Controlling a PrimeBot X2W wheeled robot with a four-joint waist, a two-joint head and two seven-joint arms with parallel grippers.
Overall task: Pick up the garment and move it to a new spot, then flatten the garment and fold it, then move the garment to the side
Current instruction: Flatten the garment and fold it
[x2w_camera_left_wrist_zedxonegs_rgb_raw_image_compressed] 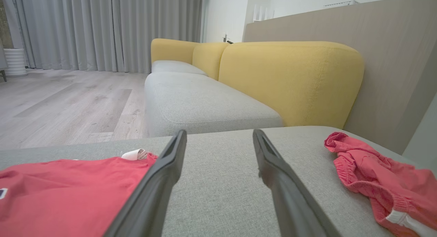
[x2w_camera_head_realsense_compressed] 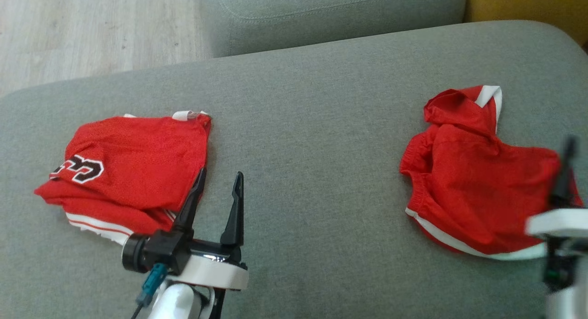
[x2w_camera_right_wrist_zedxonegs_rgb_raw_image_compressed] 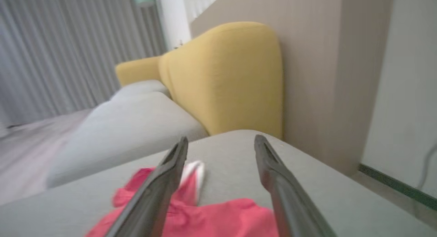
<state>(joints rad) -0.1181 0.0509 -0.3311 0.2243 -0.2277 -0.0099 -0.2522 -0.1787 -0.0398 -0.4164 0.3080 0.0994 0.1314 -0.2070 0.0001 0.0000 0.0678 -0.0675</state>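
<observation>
A crumpled red garment (x2w_camera_head_realsense_compressed: pixel 477 195) with white trim lies on the right part of the grey cushion (x2w_camera_head_realsense_compressed: pixel 312 149); it also appears at the right of the left wrist view (x2w_camera_left_wrist_zedxonegs_rgb_raw_image_compressed: pixel 375 175). My right gripper (x2w_camera_head_realsense_compressed: pixel 568 146) is blurred at the right edge of the head view, over the garment's right side. In its own view the right gripper (x2w_camera_right_wrist_zedxonegs_rgb_raw_image_compressed: pixel 222 138) is open and holds nothing, with the red garment (x2w_camera_right_wrist_zedxonegs_rgb_raw_image_compressed: pixel 218 220) lying below its fingers. My left gripper (x2w_camera_head_realsense_compressed: pixel 220 174) is open and empty, just right of a folded red jersey (x2w_camera_head_realsense_compressed: pixel 138 162) with a black number.
The left gripper (x2w_camera_left_wrist_zedxonegs_rgb_raw_image_compressed: pixel 219 133) points across bare grey cushion between the folded jersey (x2w_camera_left_wrist_zedxonegs_rgb_raw_image_compressed: pixel 68 192) and the crumpled garment. A second grey seat (x2w_camera_left_wrist_zedxonegs_rgb_raw_image_compressed: pixel 205 103) and yellow backrests (x2w_camera_left_wrist_zedxonegs_rgb_raw_image_compressed: pixel 290 80) lie beyond. Wooden floor (x2w_camera_head_realsense_compressed: pixel 92 29) is at the far left.
</observation>
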